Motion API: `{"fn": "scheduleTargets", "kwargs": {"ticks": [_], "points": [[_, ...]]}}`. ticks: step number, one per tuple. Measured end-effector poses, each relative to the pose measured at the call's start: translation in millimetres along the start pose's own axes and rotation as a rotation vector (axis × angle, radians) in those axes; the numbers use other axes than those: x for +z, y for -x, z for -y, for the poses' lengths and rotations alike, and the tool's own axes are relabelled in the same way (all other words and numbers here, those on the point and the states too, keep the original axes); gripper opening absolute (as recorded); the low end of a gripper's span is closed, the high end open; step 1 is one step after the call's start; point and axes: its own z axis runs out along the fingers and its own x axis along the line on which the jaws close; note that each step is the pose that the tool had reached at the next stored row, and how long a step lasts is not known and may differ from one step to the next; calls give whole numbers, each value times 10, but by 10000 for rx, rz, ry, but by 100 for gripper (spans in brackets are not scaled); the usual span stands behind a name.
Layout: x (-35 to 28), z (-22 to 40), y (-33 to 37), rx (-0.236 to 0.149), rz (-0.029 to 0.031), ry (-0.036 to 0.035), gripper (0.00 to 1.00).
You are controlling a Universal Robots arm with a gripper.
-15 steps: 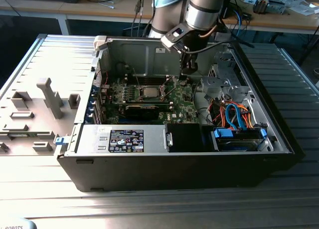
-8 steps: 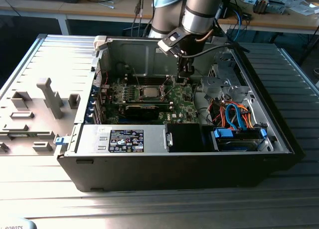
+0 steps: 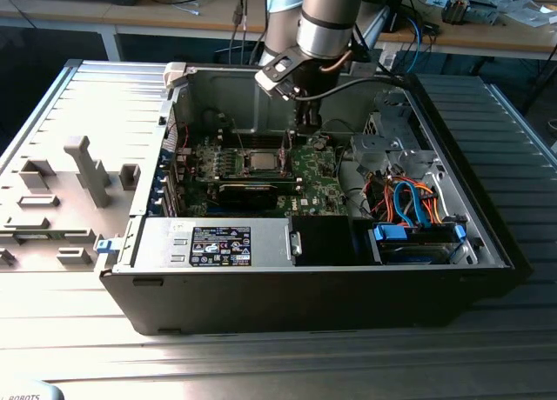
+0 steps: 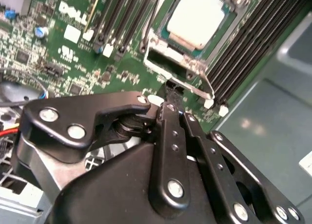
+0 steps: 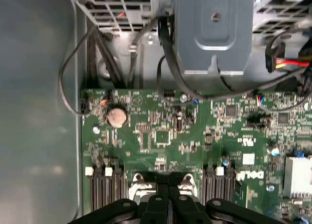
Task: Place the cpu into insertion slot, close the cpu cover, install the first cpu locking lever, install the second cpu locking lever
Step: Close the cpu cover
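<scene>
The cpu (image 4: 199,15) shows its silver-grey top inside the insertion slot (image 3: 261,162) on the green motherboard (image 5: 161,136). Beside it stands the cpu cover (image 4: 171,59), a thin metal frame swung open clear of the chip. A thin wire locking lever (image 4: 205,84) runs along one side of the frame. My gripper (image 4: 171,90) hangs just above the board beside the frame's near edge, its black fingers (image 4: 165,131) pressed together with nothing between them. In the first wrist view my gripper (image 5: 168,187) sits over the socket's metal rim (image 5: 139,180). In the exterior view my gripper (image 3: 305,126) reaches into the open case.
Black memory slots (image 4: 124,19) flank the socket on both sides. A long black card (image 3: 248,191) stands in front of the socket. Bundled cables (image 3: 405,200) and a blue drive bay (image 3: 418,239) fill the case at the exterior view's right. Grey fixtures (image 3: 83,170) stand outside.
</scene>
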Motion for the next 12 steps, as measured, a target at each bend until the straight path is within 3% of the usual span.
{"fn": "scheduleTargets", "kwargs": {"ticks": [9, 12], "points": [[30, 180, -3, -34, -33, 18, 11], [66, 291, -4, -43, -73, 20, 11]]}}
